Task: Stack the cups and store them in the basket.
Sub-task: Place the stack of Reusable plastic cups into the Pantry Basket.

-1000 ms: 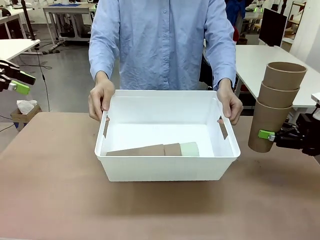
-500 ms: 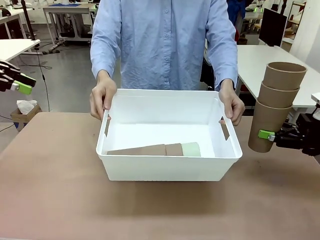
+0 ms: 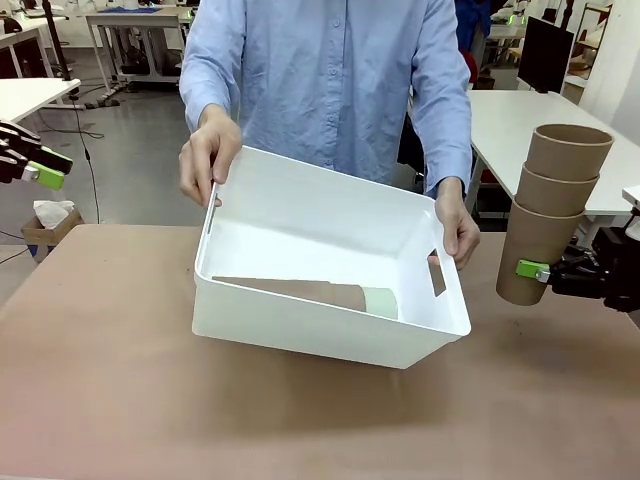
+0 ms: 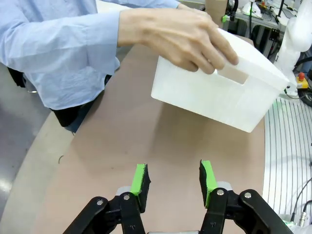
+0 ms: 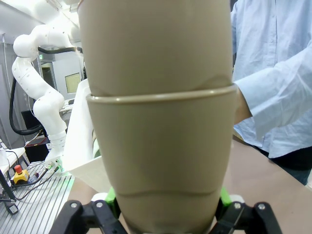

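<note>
- Front view: a person at the far side holds the basket [image 3: 330,335] in both hands, one hand [image 3: 208,160] on the rim at picture left and the other hand [image 3: 458,225] at the slot handle on picture right.
- The basket is tilted, its picture-left end raised and its picture-right end low above the table [image 3: 120,400]; I cannot tell whether the low corner touches the tabletop.
- Inside the basket a lying stack [image 3: 300,292] of brown cups rests on its side along the near wall, with the mint-green cup [image 3: 380,302] at its picture-right end.
- At picture right the right gripper [image 3: 540,271] is clamped on the bottom cup of the held stack [image 3: 555,205], three brown cups nested upright, beside the basket and apart from it.
- At the picture's left edge the left gripper [image 3: 35,170] hangs off the table's side, well apart from the basket.
- Left wrist view: the left gripper [image 4: 174,178] has its green pads spread with nothing between them, above bare tabletop.
- Farther off, the tilted basket [image 4: 219,92] is gripped at its rim by the person's hand [image 4: 180,36], just beside the slot handle.
- Right wrist view: the right gripper [image 5: 168,200] pinches the held stack [image 5: 161,97] from both sides, a green pad showing at each flank of the lowest cup.
- Behind the stack, a white wall of the basket [image 5: 80,146] shows to one side and the person's light blue sleeve [image 5: 273,97] to the other.
</note>
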You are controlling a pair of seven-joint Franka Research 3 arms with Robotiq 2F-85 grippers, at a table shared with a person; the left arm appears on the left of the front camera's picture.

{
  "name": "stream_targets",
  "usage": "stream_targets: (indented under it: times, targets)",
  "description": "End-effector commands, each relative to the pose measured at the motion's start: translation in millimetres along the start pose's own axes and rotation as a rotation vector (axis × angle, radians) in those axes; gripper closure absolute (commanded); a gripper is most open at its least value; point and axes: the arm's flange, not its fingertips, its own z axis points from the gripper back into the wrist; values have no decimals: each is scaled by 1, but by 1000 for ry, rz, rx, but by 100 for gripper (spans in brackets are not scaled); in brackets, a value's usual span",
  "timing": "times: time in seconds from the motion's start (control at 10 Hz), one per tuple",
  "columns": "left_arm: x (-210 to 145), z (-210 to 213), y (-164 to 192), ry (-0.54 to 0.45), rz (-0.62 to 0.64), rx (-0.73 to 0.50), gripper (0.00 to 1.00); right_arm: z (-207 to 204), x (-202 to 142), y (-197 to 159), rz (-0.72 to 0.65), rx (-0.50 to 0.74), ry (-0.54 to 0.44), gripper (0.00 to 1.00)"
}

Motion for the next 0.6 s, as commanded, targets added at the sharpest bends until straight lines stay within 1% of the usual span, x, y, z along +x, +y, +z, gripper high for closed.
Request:
stream_targets:
  times: [0.0, 0.3, 0.4, 0.5]
  targets:
    - [3, 1, 1, -13, 3, 0, 44, -3, 7, 0, 9, -7, -9, 16]
    - [3, 1, 1, -13, 3, 0, 44, -3, 7, 0, 9, -7, -9, 16]
    - [3, 1, 1, -13, 3, 0, 44, 0, 0, 0, 0, 0, 0, 16]
    - [3, 1, 1, -13, 3, 0, 44, -2, 20, 9, 13, -15, 1, 16]
